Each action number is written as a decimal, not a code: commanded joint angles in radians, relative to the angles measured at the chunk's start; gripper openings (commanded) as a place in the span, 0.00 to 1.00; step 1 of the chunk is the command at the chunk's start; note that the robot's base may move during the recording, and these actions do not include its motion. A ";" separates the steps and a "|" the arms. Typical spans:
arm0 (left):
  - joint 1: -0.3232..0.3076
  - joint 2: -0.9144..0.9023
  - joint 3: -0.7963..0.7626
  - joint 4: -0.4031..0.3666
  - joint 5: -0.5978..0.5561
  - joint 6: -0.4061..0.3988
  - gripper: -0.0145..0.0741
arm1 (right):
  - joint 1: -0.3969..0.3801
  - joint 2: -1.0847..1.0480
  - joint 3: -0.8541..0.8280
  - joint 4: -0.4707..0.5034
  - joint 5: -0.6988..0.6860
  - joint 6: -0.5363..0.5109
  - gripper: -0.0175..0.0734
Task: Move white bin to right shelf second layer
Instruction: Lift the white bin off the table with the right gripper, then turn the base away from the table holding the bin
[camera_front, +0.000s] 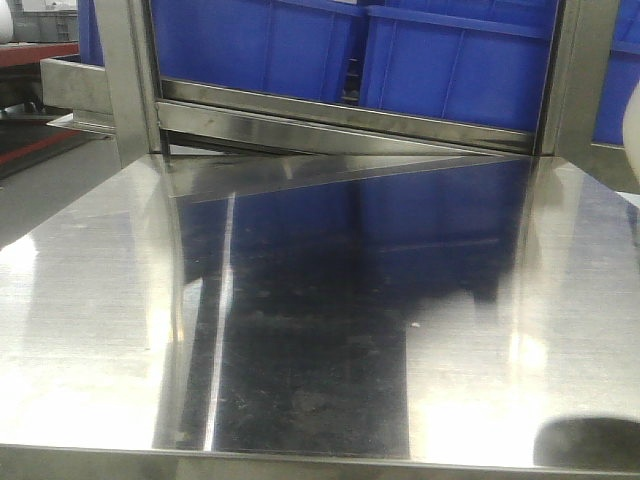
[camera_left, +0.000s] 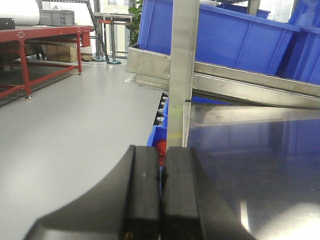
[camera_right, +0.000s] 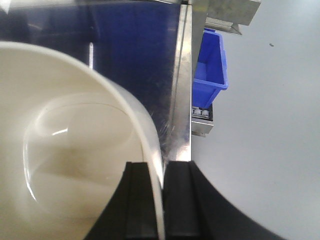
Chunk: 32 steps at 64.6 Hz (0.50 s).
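Right pincer (camera_right: 161, 172): clamps rim of one cream-white plastic bin (camera_right: 75, 150), at steel worktop (camera_right: 182, 100) right edge
Left pincer (camera_left: 161, 170): pressed together, empty
Blue rectangular crates (camera_front: 460, 60): at least two, rear edge

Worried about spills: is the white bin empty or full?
Empty, as far as visible: the right wrist view looks into the white bin and shows only bare walls and base. The right gripper pinches its rim.
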<state>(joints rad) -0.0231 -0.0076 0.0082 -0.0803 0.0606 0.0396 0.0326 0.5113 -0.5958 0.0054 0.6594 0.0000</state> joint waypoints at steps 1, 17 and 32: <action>-0.006 -0.015 0.027 -0.005 -0.083 -0.005 0.26 | -0.005 0.000 -0.030 0.006 -0.089 0.000 0.25; -0.006 -0.015 0.027 -0.005 -0.083 -0.005 0.26 | -0.005 0.000 -0.030 0.006 -0.089 0.000 0.25; -0.006 -0.015 0.027 -0.005 -0.083 -0.005 0.26 | -0.005 0.000 -0.030 0.006 -0.089 0.000 0.25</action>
<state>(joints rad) -0.0231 -0.0076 0.0082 -0.0803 0.0606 0.0396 0.0326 0.5113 -0.5958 0.0054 0.6594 0.0000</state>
